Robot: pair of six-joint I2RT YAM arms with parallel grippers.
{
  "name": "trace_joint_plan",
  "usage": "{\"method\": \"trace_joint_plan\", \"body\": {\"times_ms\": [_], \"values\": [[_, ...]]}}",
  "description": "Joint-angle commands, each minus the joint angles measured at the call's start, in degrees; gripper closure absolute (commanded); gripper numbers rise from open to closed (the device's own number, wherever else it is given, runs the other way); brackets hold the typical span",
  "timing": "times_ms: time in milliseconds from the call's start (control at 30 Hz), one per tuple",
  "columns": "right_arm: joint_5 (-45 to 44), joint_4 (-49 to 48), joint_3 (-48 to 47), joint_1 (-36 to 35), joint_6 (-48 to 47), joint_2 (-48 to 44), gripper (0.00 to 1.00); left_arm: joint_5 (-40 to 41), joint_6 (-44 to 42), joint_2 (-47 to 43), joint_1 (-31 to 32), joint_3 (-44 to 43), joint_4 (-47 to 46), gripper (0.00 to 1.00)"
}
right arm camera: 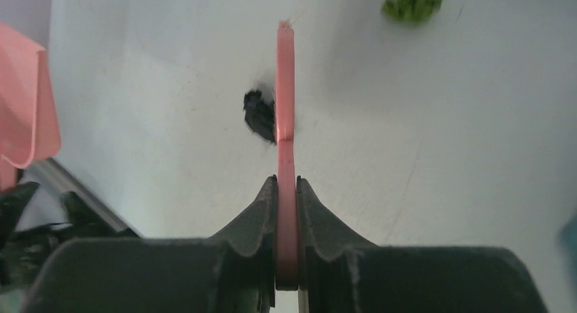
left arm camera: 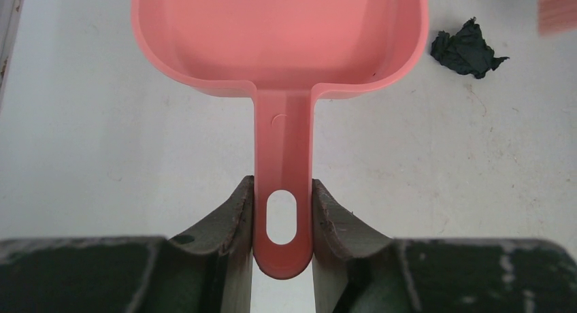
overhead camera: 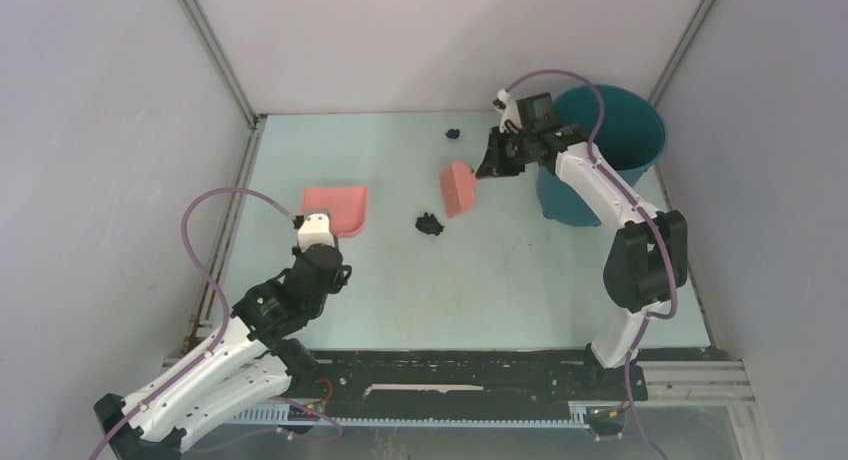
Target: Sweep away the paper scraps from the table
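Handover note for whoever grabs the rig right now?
Left gripper: shut on dustpan handle, pan held above table.
Right gripper: shut on brush, bristles beside black scrap.
Scraps seen: black scrap between brush and pan; far scrap near the back wall.
Done: both tools in hand; no scrap seen in pan.
Left: sweep both scraps into pan.

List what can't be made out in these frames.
- Right wrist view: green scrap is blurred and clipped by the top edge.
- Right wrist view: black scrap is partly behind the brush.
- Left wrist view: dustpan front lip is cut off by the top edge.
- Top view: bin interior is partly covered by the right arm.
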State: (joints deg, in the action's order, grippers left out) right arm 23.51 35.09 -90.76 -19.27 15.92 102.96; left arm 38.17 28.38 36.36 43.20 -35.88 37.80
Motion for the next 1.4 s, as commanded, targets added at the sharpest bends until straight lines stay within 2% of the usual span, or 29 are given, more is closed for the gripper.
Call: {"method": "trace_joint_plan", "body": {"times_ms": [0, 167, 267, 400, 467, 667, 767, 900, 1033, 1167, 1367], "values": [[-1.82, -1.72, -9.47, 0.42, -29.37, -1.94, 1.00, -0.90, -1.02, -0.23, -0.46, 0.37, -2.29, 1.00], [-10.54, -10.10, -14.75, -1.13, -49.81, 2.44, 1.00, -4.14, -1.62, 1.23, -0.47, 0.61, -2.74, 1.00], [-16.09, -13.87, -17.78, -3.31, -60.93, 7.42, 1.00, -8.72, -2.92, 3.63, -0.45, 0.35, -3.24, 1.00], [-23.38, -24.14, -19.43, -5.76, -75.65, 15.17, 1.00, -11.24, -3.87, 6.41, -0.46, -0.22, -3.28, 1.00], [-25.88, -27.83, -21.77, -6.12, -79.75, 19.86, 1.00, -11.49, -3.96, 6.83, -0.49, -0.22, -3.26, 1.00], [-27.19, -29.18, -34.34, -6.11, -86.36, 34.00, 1.00, -11.97, -3.99, 7.04, -0.47, 0.11, -3.57, 1.00], [-26.08, -28.63, -35.12, -6.20, -88.59, 36.76, 1.00, -12.15, -4.18, 7.60, -0.49, 0.04, -3.61, 1.00], [-20.89, -22.01, -31.42, -6.55, -88.26, 33.88, 1.00, -12.43, -4.24, 7.85, -0.48, 0.02, -3.61, 1.00], [-14.00, -14.07, -21.50, -7.52, -88.91, 25.58, 1.00, -12.49, -4.36, 7.93, -0.49, -0.07, -3.61, 1.00], [-13.13, -8.93, -8.91, -9.50, -90.60, 17.29, 1.00, -13.03, -4.52, 8.11, -0.46, -0.23, -3.74, 1.00], [-11.16, 0.97, 2.15, -11.97, -86.52, 5.43, 1.00, -14.00, -4.65, 7.79, -0.44, -0.25, -3.90, 1.00]]}}
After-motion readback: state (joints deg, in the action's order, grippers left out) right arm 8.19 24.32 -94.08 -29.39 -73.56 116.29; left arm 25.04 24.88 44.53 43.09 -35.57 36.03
